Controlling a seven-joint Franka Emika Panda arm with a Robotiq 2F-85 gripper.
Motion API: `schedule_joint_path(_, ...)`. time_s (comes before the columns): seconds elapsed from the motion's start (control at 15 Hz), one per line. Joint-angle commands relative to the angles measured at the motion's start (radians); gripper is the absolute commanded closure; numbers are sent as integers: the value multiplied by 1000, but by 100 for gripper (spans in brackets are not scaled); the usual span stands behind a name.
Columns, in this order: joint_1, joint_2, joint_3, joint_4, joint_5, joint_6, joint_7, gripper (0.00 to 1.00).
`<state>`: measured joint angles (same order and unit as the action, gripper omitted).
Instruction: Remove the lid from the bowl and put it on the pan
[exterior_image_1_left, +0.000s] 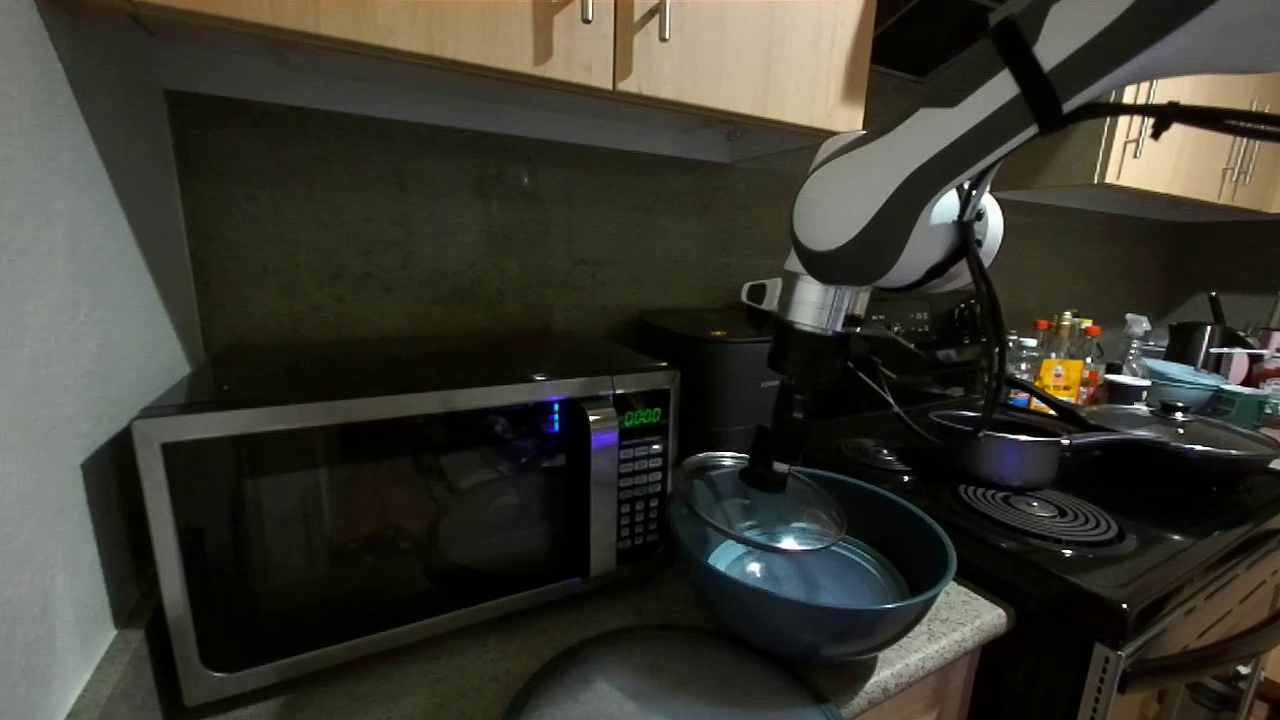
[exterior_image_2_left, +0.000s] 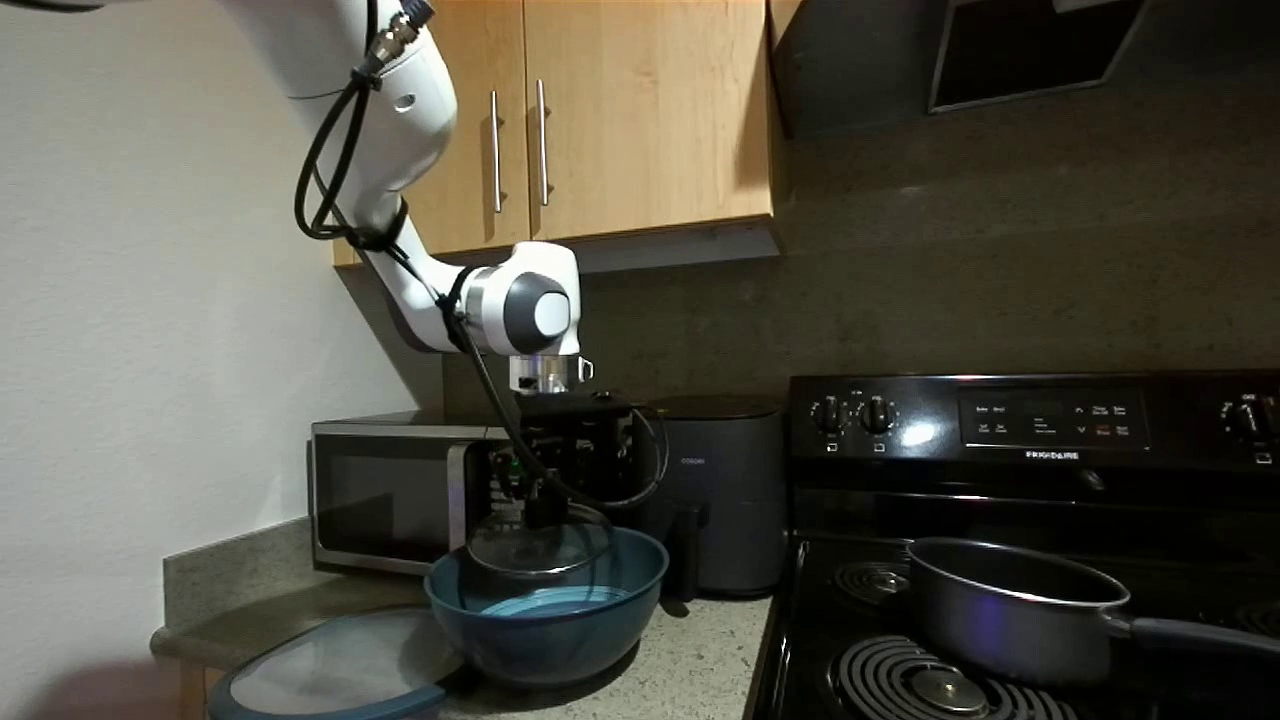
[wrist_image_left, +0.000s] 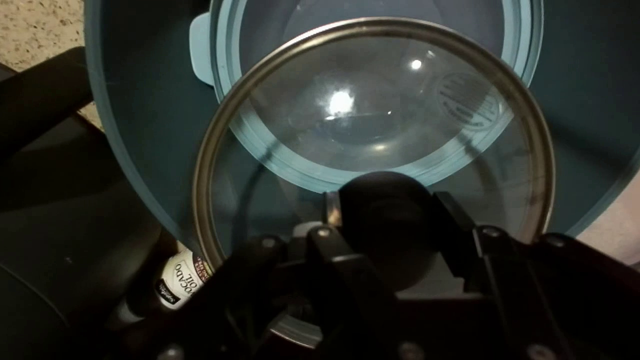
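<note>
- Black two-fingered gripper (wrist_image_left: 390, 215), narrowed on something: its fingers pinch the rounded black knob (wrist_image_left: 384, 195) of a clear glass lid (wrist_image_left: 372, 135).
- The lid, edged in metal, hangs tilted over the mouth of a large blue-grey bowl (exterior_image_1_left: 855, 630) — whether its low edge touches the inside, I cannot tell.
- The goal, a dark grey saucepan (exterior_image_2_left: 1005, 635), stands uncovered on the black coil stove (exterior_image_2_left: 1050, 510), well apart from the bowl. The transfer looks hardly begun.
- Slipping: the knob looks smooth and round, so a jerky swing could let the lid roll in the fingers and fall.
- Snagging: moving sideways before rising clear might knock the lid's edge against the bowl's rim, dragging the bowl or twisting the grip.
- Crowding: an air fryer (exterior_image_2_left: 740, 500) stands near the bowl, and a black cable (exterior_image_1_left: 992, 310) loops down from the arm (exterior_image_1_left: 880, 190); a low path toward the stove could bump one or catch the other.
- Landing: set down crooked or off-centre, the lid could slide from the saucepan's edge — and a brush against the long handle (exterior_image_2_left: 1200, 634) could turn the saucepan. Whether their widths match is hard to judge.
</note>
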<state>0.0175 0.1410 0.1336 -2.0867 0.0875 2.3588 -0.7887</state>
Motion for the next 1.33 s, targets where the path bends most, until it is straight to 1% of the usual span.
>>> schedule_joint_path(0.0, 3, -28, -11, -21, -4, 30, 11, 77)
schedule_joint_path(0.2, -2, -97, -35, -89, -20, 141, 103, 77)
schedule_joint_path(0.33, -1, -169, -56, -148, -45, 188, 184, 77)
schedule_joint_path(0.6, -4, -270, -93, -243, -157, 250, 421, 77)
schedule_joint_path(0.67, -8, -268, -99, -256, -180, 290, 473, 77)
schedule_joint_path(0.73, 9, -211, -103, -187, -134, 217, 380, 52)
schedule_joint_path(0.8, 9, -228, -109, -209, -149, 239, 417, 52)
schedule_joint_path(1.0, 8, -240, -112, -232, -154, 254, 444, 52)
schedule_joint_path(1.07, 8, -240, -112, -232, -154, 255, 446, 77)
schedule_joint_path(1.2, -7, -242, -128, -214, -146, 280, 463, 77)
schedule_joint_path(1.27, -27, -281, -157, -223, -110, 294, 464, 77)
